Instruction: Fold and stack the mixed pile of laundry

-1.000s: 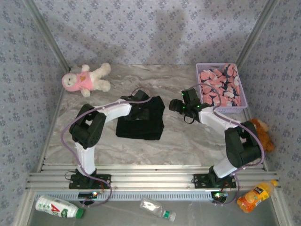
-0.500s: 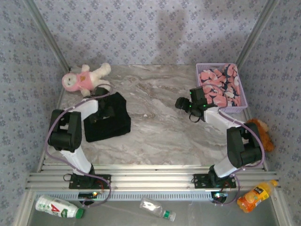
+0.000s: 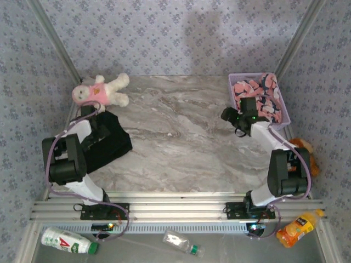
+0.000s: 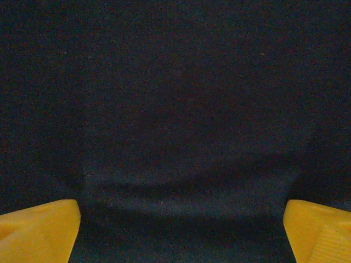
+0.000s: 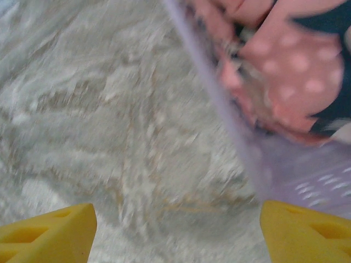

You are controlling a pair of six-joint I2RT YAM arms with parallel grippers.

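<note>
1. Left gripper [image 3: 96, 129]: you have it well to the left of the basket [image 3: 263, 127], at the table's [image 3: 181, 148] far left side, down on the black T-shirt [image 3: 112, 145]. The left wrist view shows its yellow fingertips [image 4: 38, 230] spread wide over flat dark cloth [image 4: 175, 109] with nothing pinched between them, so the hand is released. A second ago this arm reached to mid-table, much nearer the basket.
2. Black T-shirt: a folded, roughly square bundle, well apart from the basket across the table's full width. It has shifted left from mid-table in step with the left arm.
3. Plush toy [image 3: 101, 91]: pink and white, lying at the basket's level on the opposite side of the table. Its position is unchanged.
4. Right gripper [image 3: 231, 116]: now just beside the basket's left wall; a second ago it stood further left. In the right wrist view its fingertips [image 5: 49, 233] are spread apart above bare marble [image 5: 109, 126], empty, with the lavender wall [image 5: 230, 126] slanting past.
5. Basket: lavender mesh, unmoved.
6. Pink garment [image 3: 258, 98]: printed with dark and white shapes, heaped inside the basket and untouched; its white-dotted pink folds [image 5: 285, 71] are blurred at the wrist camera.
</note>
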